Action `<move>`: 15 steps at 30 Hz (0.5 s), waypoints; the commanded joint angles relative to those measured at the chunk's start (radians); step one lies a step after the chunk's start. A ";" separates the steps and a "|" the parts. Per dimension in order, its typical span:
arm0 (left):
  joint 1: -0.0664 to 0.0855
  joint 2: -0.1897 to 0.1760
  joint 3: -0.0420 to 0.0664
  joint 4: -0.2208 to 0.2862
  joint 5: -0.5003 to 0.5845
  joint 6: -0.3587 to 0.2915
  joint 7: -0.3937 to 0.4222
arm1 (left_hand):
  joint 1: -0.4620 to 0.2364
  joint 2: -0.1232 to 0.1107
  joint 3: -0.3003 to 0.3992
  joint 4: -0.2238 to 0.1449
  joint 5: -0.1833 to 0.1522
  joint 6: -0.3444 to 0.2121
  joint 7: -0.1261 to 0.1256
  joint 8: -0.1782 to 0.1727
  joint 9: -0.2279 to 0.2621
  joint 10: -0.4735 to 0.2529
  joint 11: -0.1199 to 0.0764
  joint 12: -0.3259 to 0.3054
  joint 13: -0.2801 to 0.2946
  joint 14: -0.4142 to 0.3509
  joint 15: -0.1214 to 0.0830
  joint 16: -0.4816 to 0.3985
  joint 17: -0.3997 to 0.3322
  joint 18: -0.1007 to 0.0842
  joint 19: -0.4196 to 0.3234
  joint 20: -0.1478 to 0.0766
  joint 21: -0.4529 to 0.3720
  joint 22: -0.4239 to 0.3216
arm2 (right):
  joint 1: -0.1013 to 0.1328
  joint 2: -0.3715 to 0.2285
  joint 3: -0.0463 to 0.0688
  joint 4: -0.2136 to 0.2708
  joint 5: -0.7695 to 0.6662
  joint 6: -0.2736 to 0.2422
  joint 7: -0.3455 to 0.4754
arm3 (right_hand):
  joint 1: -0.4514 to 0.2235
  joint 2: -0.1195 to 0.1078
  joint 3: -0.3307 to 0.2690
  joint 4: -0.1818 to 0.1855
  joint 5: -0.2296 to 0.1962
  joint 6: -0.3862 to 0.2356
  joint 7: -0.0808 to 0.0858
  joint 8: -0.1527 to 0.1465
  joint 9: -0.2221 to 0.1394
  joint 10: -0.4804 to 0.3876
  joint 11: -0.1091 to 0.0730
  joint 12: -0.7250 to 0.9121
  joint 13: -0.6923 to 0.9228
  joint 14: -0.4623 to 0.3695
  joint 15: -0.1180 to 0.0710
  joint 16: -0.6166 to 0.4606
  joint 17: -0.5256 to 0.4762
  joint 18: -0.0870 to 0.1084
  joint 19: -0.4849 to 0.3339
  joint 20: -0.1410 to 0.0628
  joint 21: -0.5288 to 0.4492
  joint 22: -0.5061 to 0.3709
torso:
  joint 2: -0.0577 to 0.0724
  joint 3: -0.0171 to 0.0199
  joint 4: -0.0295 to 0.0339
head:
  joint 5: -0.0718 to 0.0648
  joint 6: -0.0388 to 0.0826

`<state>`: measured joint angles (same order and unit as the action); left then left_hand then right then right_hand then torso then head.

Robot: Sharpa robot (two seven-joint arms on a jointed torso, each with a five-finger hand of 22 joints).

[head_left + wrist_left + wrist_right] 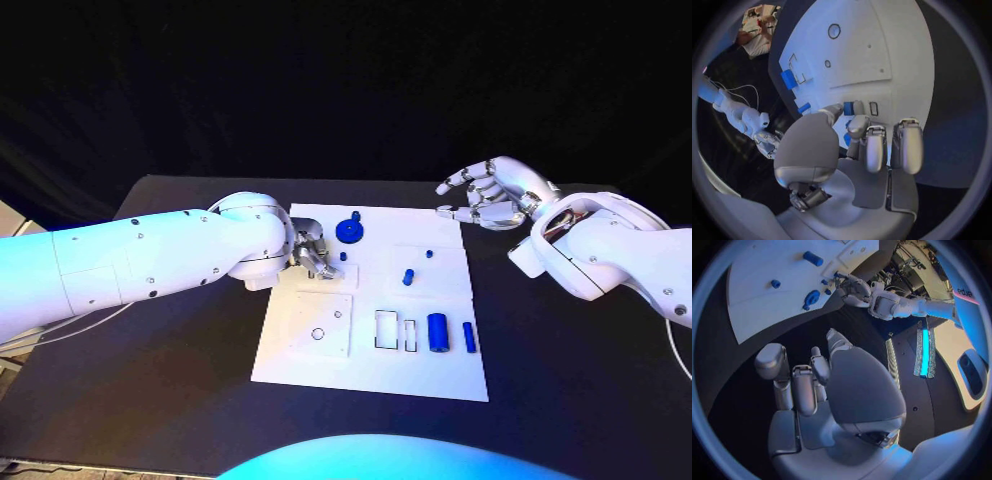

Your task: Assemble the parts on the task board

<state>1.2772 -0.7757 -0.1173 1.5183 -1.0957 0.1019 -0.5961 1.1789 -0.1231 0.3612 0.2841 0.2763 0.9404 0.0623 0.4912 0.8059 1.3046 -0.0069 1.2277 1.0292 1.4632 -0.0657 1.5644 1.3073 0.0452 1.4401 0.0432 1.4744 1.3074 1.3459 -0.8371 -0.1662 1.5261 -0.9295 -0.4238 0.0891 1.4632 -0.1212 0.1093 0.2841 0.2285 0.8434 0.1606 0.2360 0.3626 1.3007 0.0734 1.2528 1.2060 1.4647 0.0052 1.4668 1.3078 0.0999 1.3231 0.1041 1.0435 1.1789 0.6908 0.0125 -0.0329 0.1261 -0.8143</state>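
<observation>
Head view, left hand (315,259) pinching blue part (342,256), task board (433,370)

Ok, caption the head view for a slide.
Left hand pinches a small blue part over the white board; right hand hovers open beyond it.

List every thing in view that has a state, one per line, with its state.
left hand: over the task board's left side, fingers curled onto a small blue part.
right hand: fingers apart, holding nothing, beyond the board's far right corner.
task board: flat on the table.
round blue part: on the board's far end.
blue cylinder: lying flat near the front.
</observation>
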 commanded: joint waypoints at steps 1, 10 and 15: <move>-0.003 0.001 -0.003 0.001 0.038 0.005 0.002 | 0.040 0.008 0.027 -0.007 0.006 0.009 -0.005 0.006 0.005 -0.001 -0.006 0.001 -0.002 0.108 -0.002 0.006 0.263 0.001 0.001 0.003 -0.004 0.071 | 0.000 0.001 0.000 0.000 -0.008 0.017 0.002 | -0.007 -0.003 0.004 0.003 0.005 -0.005 0.000 0.005 0.001 0.000 0.000 -0.002 0.001 0.053 -0.007 -0.004 0.048 0.014 -0.002 -0.001 -0.004 0.001 | 0.000 0.0002 -0.0004 | 0.000 -0.001; -0.003 -0.001 -0.002 0.002 0.091 0.005 0.004 | 0.102 0.003 0.125 -0.022 0.005 -0.007 -0.011 0.043 0.046 -0.005 -0.012 -0.004 -0.010 0.108 -0.007 0.006 0.263 0.002 -0.003 -0.002 -0.008 0.067 | -0.001 0.002 0.000 -0.002 -0.009 0.022 0.000 | -0.007 -0.003 0.004 0.003 0.005 -0.005 0.000 0.005 0.001 0.000 0.000 -0.002 0.001 0.053 -0.007 -0.004 0.048 0.014 -0.002 -0.001 -0.004 0.001 | 0.000 0.0003 -0.0003 | 0.000 -0.002; -0.003 -0.004 -0.002 0.005 0.129 -0.003 0.005 | 0.102 0.007 0.177 -0.024 0.004 -0.010 -0.011 0.063 0.068 -0.005 -0.012 -0.006 -0.014 0.108 -0.007 0.006 0.263 0.002 -0.004 -0.003 -0.009 0.066 | -0.001 0.002 0.000 -0.003 -0.009 0.024 0.000 | -0.007 -0.003 0.005 0.003 0.005 -0.005 0.000 0.006 0.001 0.000 0.000 -0.002 0.000 0.053 -0.007 -0.005 0.048 0.013 -0.001 -0.001 -0.004 0.001 | 0.000 -0.0002 -0.0001 | -0.001 -0.002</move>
<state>1.2778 -0.7820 -0.1165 1.5176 -1.0266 0.0914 -0.5950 1.2761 -0.1285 0.4848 0.3088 0.2783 0.9244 0.0567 0.5487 0.8689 1.3007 -0.0105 1.2277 1.0172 1.4632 -0.0656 1.5644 1.3078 0.0451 1.4400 0.0432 1.4702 1.3073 1.3453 -0.8360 -0.1662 1.5230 -0.9297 -0.4167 0.0863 1.4632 -0.1212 0.1093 0.2841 0.2285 0.8434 0.1606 0.2360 0.3625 1.3007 0.0734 1.2528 1.2060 1.4647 0.0052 1.4668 1.3076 0.1000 1.3231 0.1041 1.0435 1.1789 0.6910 0.0125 -0.0332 0.1255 -0.8162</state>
